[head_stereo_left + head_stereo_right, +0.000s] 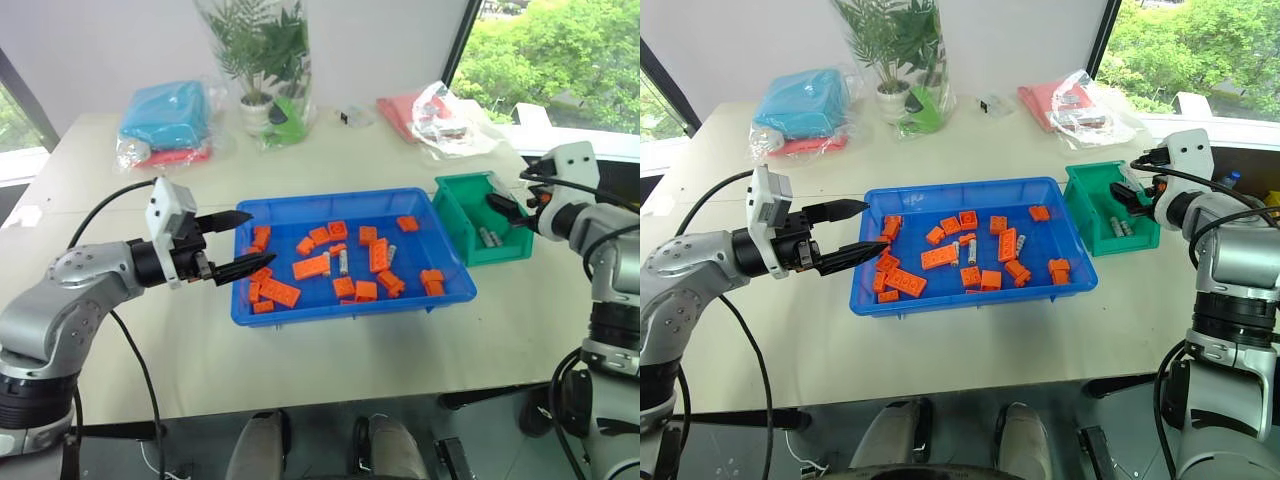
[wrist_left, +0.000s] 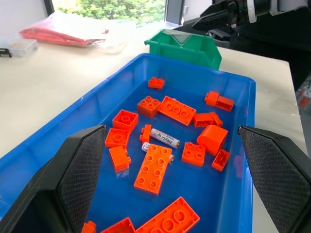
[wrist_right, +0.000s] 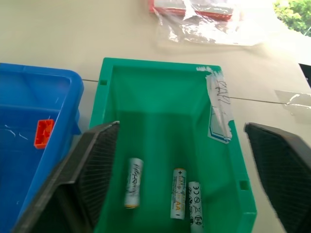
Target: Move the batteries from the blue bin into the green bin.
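The blue bin (image 1: pixel 345 312) sits mid-table, strewn with orange bricks (image 1: pixel 310 267). A few silvery batteries (image 1: pixel 343 262) lie among them; two are close up in the left wrist view (image 2: pixel 164 138). My left gripper (image 1: pixel 256 238) is open and level at the bin's left rim, with nothing between its fingers (image 2: pixel 82 170). The green bin (image 1: pixel 452 203) stands against the blue bin's right end. Three batteries (image 3: pixel 178 187) rest on its floor. My right gripper (image 1: pixel 1127 194) hangs open just above the green bin, empty, its fingers (image 3: pixel 97 170) spread either side.
A potted plant in clear wrap (image 1: pixel 268 70) stands at the back centre. It has a teal bagged bundle (image 1: pixel 165 115) to its left and a red bagged item (image 1: pixel 437 115) to its right. A window runs behind the right side. Bare table lies in front of the bins.
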### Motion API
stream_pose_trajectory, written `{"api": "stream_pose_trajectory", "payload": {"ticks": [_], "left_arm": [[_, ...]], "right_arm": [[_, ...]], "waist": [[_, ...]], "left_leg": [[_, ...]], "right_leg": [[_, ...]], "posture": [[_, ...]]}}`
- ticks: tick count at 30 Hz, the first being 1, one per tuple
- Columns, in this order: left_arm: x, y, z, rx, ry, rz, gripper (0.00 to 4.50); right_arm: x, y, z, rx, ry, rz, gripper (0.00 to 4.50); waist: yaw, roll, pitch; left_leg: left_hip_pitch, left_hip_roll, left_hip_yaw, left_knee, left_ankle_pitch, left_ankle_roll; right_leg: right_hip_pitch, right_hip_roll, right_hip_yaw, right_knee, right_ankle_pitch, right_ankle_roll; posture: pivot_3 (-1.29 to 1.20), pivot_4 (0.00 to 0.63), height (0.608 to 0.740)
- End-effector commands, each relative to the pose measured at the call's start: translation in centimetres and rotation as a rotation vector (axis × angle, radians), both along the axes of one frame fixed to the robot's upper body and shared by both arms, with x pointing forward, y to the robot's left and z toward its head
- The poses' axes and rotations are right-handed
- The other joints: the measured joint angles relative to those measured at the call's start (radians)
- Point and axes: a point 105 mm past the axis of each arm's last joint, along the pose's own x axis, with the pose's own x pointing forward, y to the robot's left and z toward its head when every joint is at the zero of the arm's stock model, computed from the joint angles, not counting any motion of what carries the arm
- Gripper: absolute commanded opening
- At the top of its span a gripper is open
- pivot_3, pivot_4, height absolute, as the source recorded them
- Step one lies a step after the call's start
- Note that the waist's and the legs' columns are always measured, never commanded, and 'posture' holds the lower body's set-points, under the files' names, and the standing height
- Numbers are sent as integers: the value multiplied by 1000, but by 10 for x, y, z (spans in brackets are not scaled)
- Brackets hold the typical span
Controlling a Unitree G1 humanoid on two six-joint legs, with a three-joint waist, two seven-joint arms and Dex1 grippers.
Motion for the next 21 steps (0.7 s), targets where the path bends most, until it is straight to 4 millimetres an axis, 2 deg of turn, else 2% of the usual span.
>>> {"api": "stream_pose_trajectory", "payload": {"ticks": [1, 2, 5, 6, 9, 14, 18, 21], "left_arm": [[-8, 1, 8, 15, -41, -2, 4500], [-9, 1, 8, 17, -38, -2, 4500], [-12, 2, 4, 33, -29, 1, 4500], [-12, 2, 4, 35, -28, 1, 4500], [-12, 2, 4, 42, -30, 3, 4500], [-14, 3, 6, 48, -33, 12, 4500], [-15, 5, 8, 56, -36, 21, 4500], [-15, 7, 12, 59, -44, 30, 4500]], "right_arm": [[-5, 39, 29, -15, -73, 199, 4238], [-7, 53, 30, -10, -69, 263, 4238], [-16, 114, 17, 31, 6, 517, 4238], [-19, 125, 14, 42, 24, 560, 4238], [-32, 174, -14, 70, 128, 724, 4238], [-39, 215, -44, 94, 222, 828, 4238], [-36, 234, -67, 83, 281, 848, 4238], [-34, 240, -78, 49, 299, 858, 4238]], "waist": [[-2, 0, 0], [-4, 0, 0], [-7, 0, 0], [-8, -1, 0], [-3, -1, -1], [4, -3, -1], [1, -4, -2], [0, -4, -2]], "left_leg": [[0, 0, 0, 0, 0, 0], [0, 0, 0, 0, 0, 0], [1, 2, 0, -1, 0, 0], [1, 3, 0, -1, 0, 0], [1, 4, 0, -1, 0, 0], [-3, 3, 1, 1, -1, -1], [-3, 3, 2, 1, -1, -1], [-2, 3, 2, 0, 0, 0]], "right_leg": [[0, 0, 0, 0, 0, 0], [-1, 0, 0, 0, 0, 0], [-1, 1, 0, 1, 1, -1], [-1, 2, 0, 1, 0, -1], [-3, 2, -1, 0, 0, 0], [-8, 0, -1, -1, 1, -2], [-8, 0, -1, -1, 1, -2], [-8, 1, -2, 0, 2, -2]], "posture": [[0, 150, 668], [0, 150, 668], [0, 150, 668], [0, 150, 668], [0, 150, 668], [0, 150, 668], [0, 150, 668], [0, 150, 668]]}}
